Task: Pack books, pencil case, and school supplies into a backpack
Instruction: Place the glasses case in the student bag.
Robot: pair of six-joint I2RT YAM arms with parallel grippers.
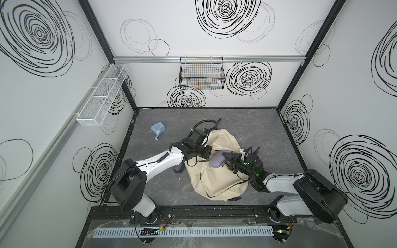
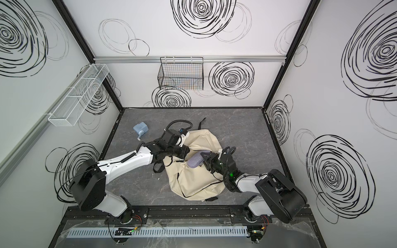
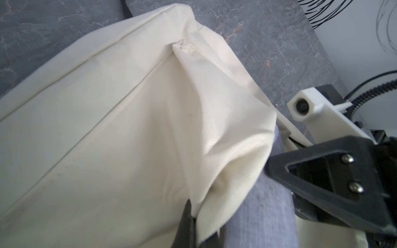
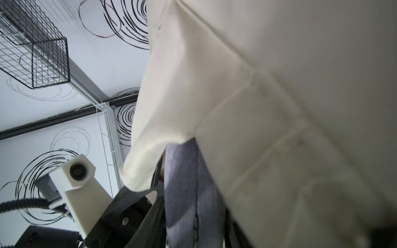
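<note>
The cream backpack point(image 1: 214, 182) lies slumped and crumpled on the grey tabletop point(image 1: 257, 133), one edge of its opening pinched up by the left claw point(image 3: 193, 223). The greyish-purple pencil case point(image 1: 217, 162), a soft oblong pouch, sits gripped in the right claw point(image 1: 226, 160), its far end tucked under that lifted cloth edge. The light blue pencil sharpener point(image 1: 158, 128) stands well apart, toward the far left corner, its pale crank pointing to the near side.

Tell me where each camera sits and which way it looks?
Top views: high above the front, looking down at the table; left arm and right arm reach over the backpack.
Left wrist: on the left arm, looking along the backpack; left gripper pinches its fabric.
Right wrist: on the right arm, looking up under the backpack's fabric; right gripper holds the pencil case.
Shared: both wrist views see the pencil case.
</note>
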